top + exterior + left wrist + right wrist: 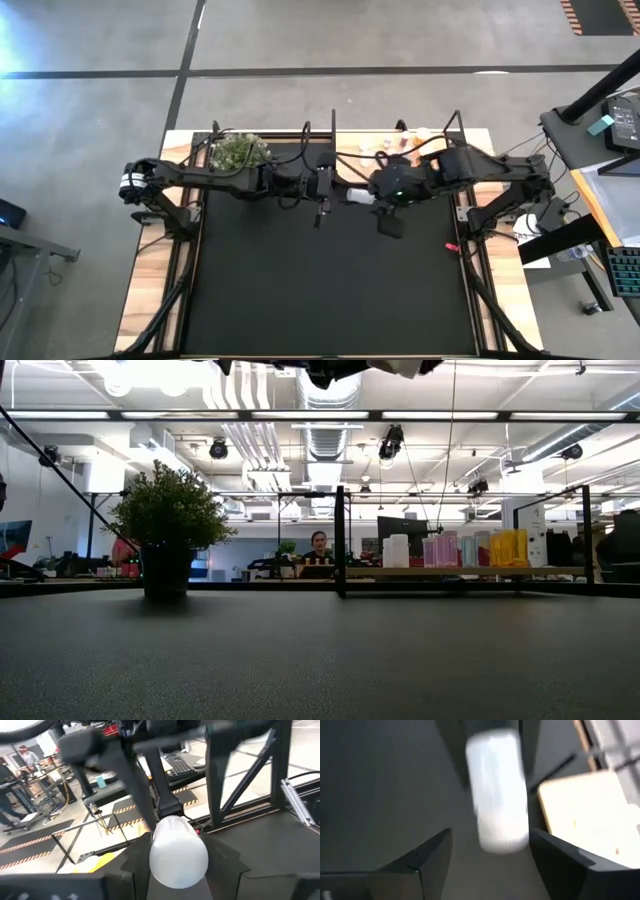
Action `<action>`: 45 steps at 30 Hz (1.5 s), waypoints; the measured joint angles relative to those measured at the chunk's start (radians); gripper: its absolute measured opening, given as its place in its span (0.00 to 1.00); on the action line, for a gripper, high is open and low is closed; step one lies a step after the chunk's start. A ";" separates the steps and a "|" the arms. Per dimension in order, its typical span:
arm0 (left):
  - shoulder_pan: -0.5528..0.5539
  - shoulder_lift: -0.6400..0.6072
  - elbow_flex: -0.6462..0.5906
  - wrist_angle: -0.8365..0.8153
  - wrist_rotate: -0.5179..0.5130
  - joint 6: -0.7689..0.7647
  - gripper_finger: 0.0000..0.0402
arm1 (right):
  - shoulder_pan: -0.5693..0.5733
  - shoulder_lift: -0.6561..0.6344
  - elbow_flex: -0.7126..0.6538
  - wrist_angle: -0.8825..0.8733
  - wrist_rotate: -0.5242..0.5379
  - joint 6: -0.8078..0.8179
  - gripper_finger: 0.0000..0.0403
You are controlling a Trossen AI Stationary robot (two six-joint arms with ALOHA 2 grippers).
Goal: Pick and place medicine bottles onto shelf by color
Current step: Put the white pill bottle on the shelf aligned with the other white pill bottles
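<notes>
Both arms stretched level above the black mat (330, 280), meeting near the middle of the table, just in front of the shelf (400, 145).

Left arm reaching in from the left edge, past the potted plant (238, 152), wrist straight. Left gripper (345, 195) closed to a narrow gap on a white bottle (360, 197), dark fingers (132, 870) pressing either side of the bottle's rounded end in the left wrist view. Bottle lying on its side in mid-air, between the two grippers.

Right arm coming in from the right edge, elbow bent back over the table's right rim, wrist turned toward the left arm. Right gripper (490, 855) spread wider than the bottle, fingers (427, 857) standing clear on both sides of it in the right wrist view; nothing gripped there, white bottle (497, 795) hanging just ahead, free of both fingers.

On the shelf at the back right: a row of upright bottles (455, 549), white, then pink, then yellow-orange, seen from the low view. Small red speck (451, 246) on the mat near the right edge. Person seated far behind the table in the room.
</notes>
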 joint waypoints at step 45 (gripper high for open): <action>0.043 -0.164 0.027 0.395 0.047 -0.134 0.32 | 0.006 0.044 0.327 0.521 0.229 -0.635 0.63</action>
